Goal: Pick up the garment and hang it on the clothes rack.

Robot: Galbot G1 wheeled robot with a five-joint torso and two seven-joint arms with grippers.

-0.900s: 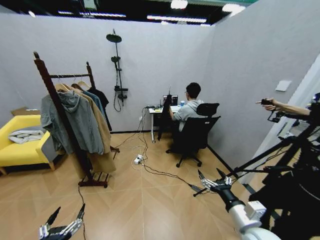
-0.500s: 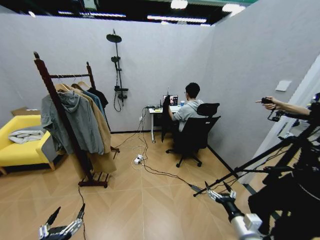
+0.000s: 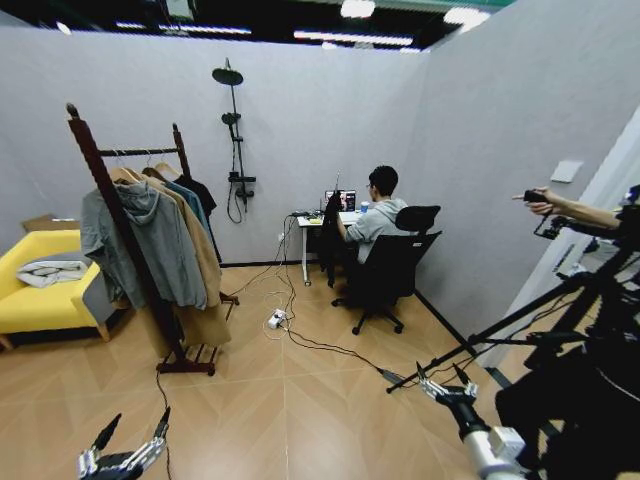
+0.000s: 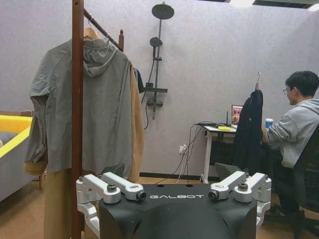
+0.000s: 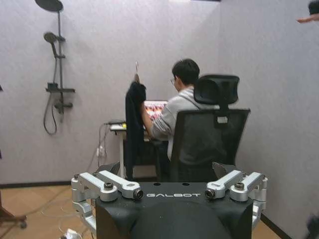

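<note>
My right gripper has sunk lower, empty and spread like my left gripper, so I must approach the garment hanging by the surface.

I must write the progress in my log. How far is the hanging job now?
Nothing looks done yet. The garment hangs by the desk, on its hanger, far from the clothes rack. In hand: nothing; the left gripper and the right gripper are both open, empty and at about desk height. Left: reach the garment, grasp it, carry it over and hook it on the rack's bar.
</note>
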